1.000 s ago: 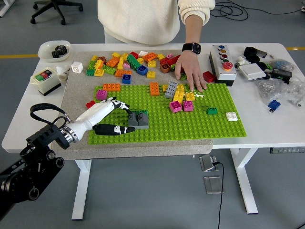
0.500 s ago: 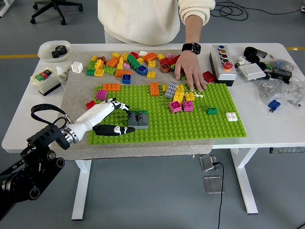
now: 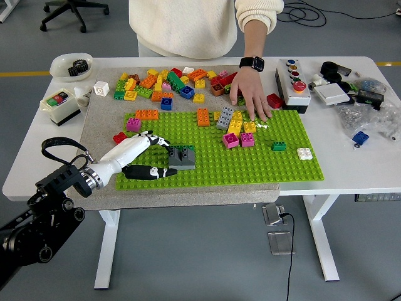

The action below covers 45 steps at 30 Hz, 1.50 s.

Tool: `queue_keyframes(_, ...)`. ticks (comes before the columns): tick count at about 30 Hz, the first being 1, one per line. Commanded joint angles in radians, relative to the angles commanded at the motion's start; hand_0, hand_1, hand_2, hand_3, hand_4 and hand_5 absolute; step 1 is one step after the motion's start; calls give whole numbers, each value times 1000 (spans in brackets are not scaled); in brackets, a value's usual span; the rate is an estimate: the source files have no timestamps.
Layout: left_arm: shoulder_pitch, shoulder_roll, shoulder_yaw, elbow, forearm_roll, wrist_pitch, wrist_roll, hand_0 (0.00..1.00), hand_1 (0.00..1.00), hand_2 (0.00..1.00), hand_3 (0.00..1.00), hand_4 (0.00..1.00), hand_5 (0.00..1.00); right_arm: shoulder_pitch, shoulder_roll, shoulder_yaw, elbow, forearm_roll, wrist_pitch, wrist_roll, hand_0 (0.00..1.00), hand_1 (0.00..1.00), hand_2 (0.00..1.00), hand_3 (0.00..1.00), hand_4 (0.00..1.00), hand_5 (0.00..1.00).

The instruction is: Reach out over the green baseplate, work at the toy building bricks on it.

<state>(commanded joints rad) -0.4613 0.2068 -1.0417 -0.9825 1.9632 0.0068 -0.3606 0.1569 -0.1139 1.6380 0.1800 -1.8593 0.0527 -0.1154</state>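
The green baseplate [image 3: 250, 160] lies flat on a grey mat [image 3: 100, 125] that covers the left part of the white desk [image 3: 351, 169]. The robot's left hand [image 3: 143, 157] reaches in from the lower left over the baseplate's near left corner, its white palm low over the studs and its fingers spread and relaxed, gripping nothing. A grey brick [image 3: 182, 157] stands on the baseplate just beside the fingertips, to their right; whether the fingers [image 3: 160, 142] touch it cannot be told. The black thumb lies along the plate's near edge, pointing toward the same brick. Farther along the baseplate sit an orange brick [image 3: 147, 115], a magenta brick [image 3: 133, 124], another orange brick [image 3: 203, 116], a cluster of grey, yellow and magenta bricks [image 3: 236, 128], a small green brick [image 3: 279, 146] and a white brick [image 3: 304, 153], all well apart from the robot's hand except the lone magenta brick, which sits close behind it. A loose pile of mixed bricks [image 3: 169, 83] lies on the mat behind the plate. At the far side a person in a cream sweater rests 1 hand [image 3: 250, 94], wearing a black watch, on the plate's far edge, fingertips down beside the cluster.
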Motion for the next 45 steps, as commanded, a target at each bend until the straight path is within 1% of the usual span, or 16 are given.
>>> queue_keyframes(14,3,0,5,2,22,2,3,998,904,850,680,998,845,1,0,0,0,4,-1,0,742,645,681,618,832,526)
queue_keyframes(31,7,-1,17,16,28,2,7,998,903,849,676,998,837,-2,1,-4,0,5,-2,0,742,644,681,617,830,524)
queue_keyframes(45,1,-2,32,24,25,0,9,998,902,848,676,998,836,-3,1,-5,0,6,-2,-1,742,645,681,618,830,523)
